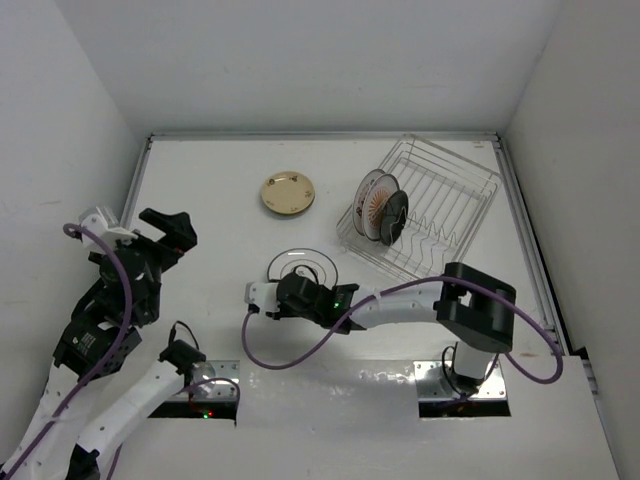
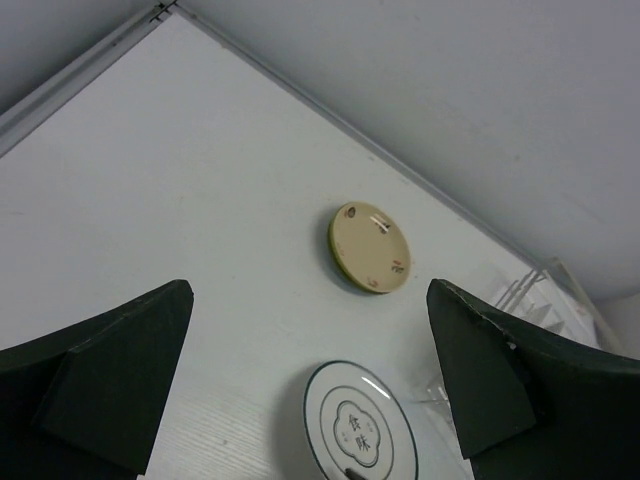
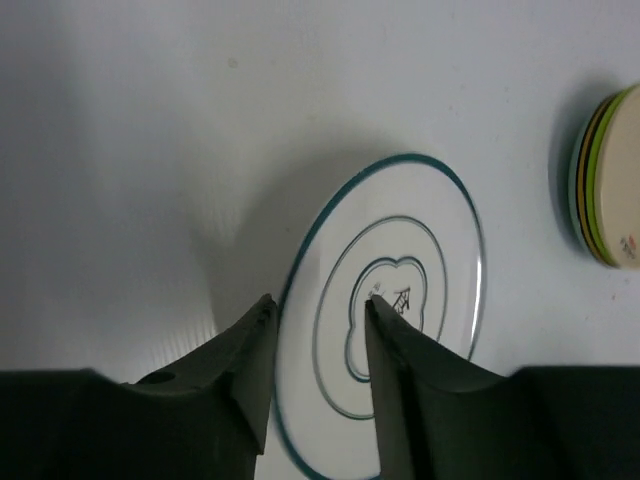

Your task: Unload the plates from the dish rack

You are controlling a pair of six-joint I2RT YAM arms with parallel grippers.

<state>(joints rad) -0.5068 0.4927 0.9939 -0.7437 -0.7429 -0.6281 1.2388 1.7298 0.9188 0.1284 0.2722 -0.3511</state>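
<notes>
The wire dish rack [image 1: 440, 200] stands at the back right. It holds a white plate with an orange-red pattern [image 1: 373, 198] and a black plate [image 1: 397, 216], both on edge. A tan plate [image 1: 288, 192] tops a small stack on the table, also in the left wrist view [image 2: 370, 247] and right wrist view [image 3: 610, 180]. My right gripper [image 1: 272, 297] is partly open above the near rim of a white teal-ringed plate [image 1: 303, 266], lying flat on the table [image 3: 400, 300]. My left gripper [image 1: 172, 232] is open and empty at the far left [image 2: 310, 385].
White walls enclose the table on three sides, with a metal rail [image 1: 320, 135] along the back edge. The right arm [image 1: 400, 300] stretches low across the table's near middle. The rack's right half [image 1: 465, 195] has empty prongs.
</notes>
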